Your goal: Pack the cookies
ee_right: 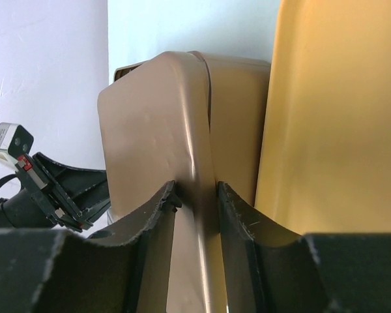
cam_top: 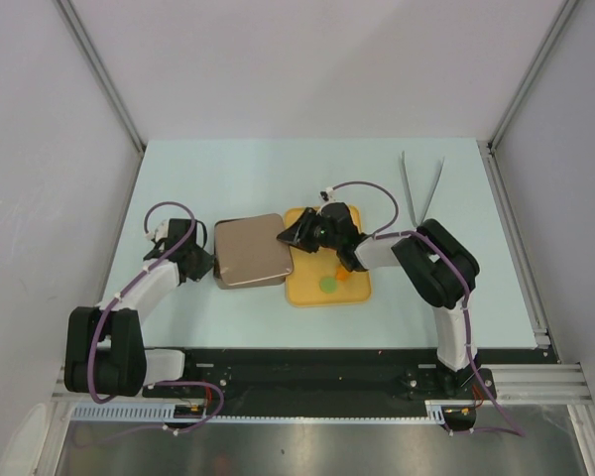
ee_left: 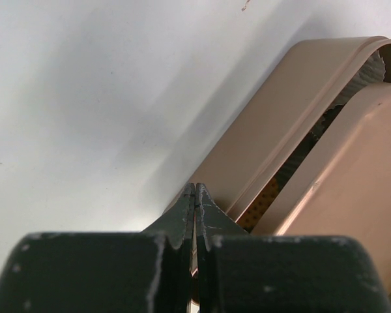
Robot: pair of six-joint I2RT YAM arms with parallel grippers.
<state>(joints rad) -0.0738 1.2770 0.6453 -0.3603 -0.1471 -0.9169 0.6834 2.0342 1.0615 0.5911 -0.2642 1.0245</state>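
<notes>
A brown tin lies left of a yellow tray. A green cookie and an orange cookie lie on the tray. My right gripper is shut on the right edge of the tin's lid, with the edge between its fingers. My left gripper is shut, its tips against the tin's left side. In the left wrist view the lid stands a little off the base. An orange dotted cookie and a white paper cup show in the gap.
Metal tongs lie at the back right of the pale table. The enclosure walls and frame posts stand on both sides. The yellow tray's rim sits right beside the tin.
</notes>
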